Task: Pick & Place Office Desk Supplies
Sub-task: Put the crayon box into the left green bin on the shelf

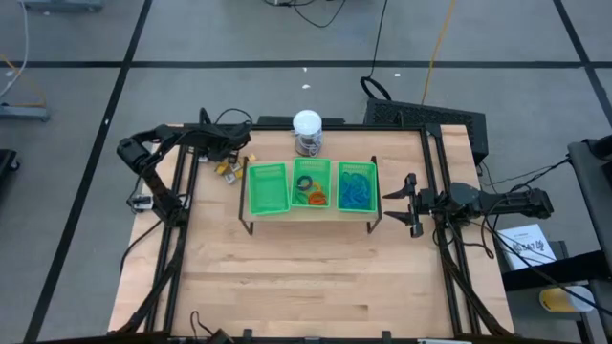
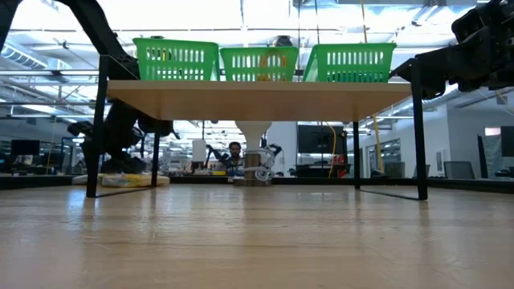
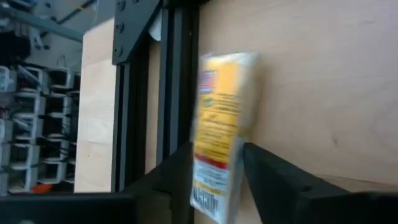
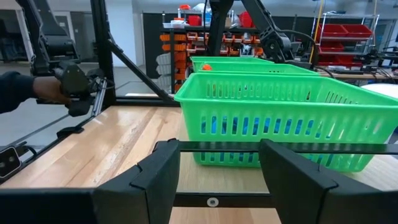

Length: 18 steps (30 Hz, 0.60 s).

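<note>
Yellow-and-white packet (image 3: pixel 219 134) lies at the high view's upper left, long side running between the left gripper's (image 3: pixel 216 168) half-closed fingers. Right gripper (image 4: pixel 217 168), fingers apart, waits far away.

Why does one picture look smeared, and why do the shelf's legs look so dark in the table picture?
Left wrist view: the yellow-and-white packet between the left pincer fingers is streaked by motion blur. Low view: bright ceiling lights behind, yet the raised shelf shows plainly tan; only its legs look dark, being black. High view: even light, soft shadows.
</note>
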Tool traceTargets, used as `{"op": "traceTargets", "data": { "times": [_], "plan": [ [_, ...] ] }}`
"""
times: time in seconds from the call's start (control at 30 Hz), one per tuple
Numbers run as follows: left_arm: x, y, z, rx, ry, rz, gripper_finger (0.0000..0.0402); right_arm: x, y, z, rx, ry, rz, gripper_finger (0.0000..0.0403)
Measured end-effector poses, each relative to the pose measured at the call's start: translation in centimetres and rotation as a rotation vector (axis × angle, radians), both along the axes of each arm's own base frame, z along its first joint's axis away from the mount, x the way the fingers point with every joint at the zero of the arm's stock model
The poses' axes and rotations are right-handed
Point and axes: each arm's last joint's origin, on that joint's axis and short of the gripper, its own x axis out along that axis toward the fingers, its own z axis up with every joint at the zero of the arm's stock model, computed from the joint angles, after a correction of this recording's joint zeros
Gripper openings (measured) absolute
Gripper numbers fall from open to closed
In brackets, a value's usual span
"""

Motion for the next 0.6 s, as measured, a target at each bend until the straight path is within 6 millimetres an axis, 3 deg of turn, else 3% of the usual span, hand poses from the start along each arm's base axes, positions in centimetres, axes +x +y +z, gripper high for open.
{"op": "traceTargets", "data": {
  "times": [0.4,0.6],
  "plan": [
    [0.13,-0.01,-0.28,-0.049,-0.006,-0.038,0.0014,0.0,0.0,0.0,0.0,0.0,0.0,0.0212],
    [0.23,0.07,-0.34,-0.079,-0.025,-0.066,0.0004,0.0,0.0,0.01,0.0,0.0,0.0,0.0212]
  ]
}}
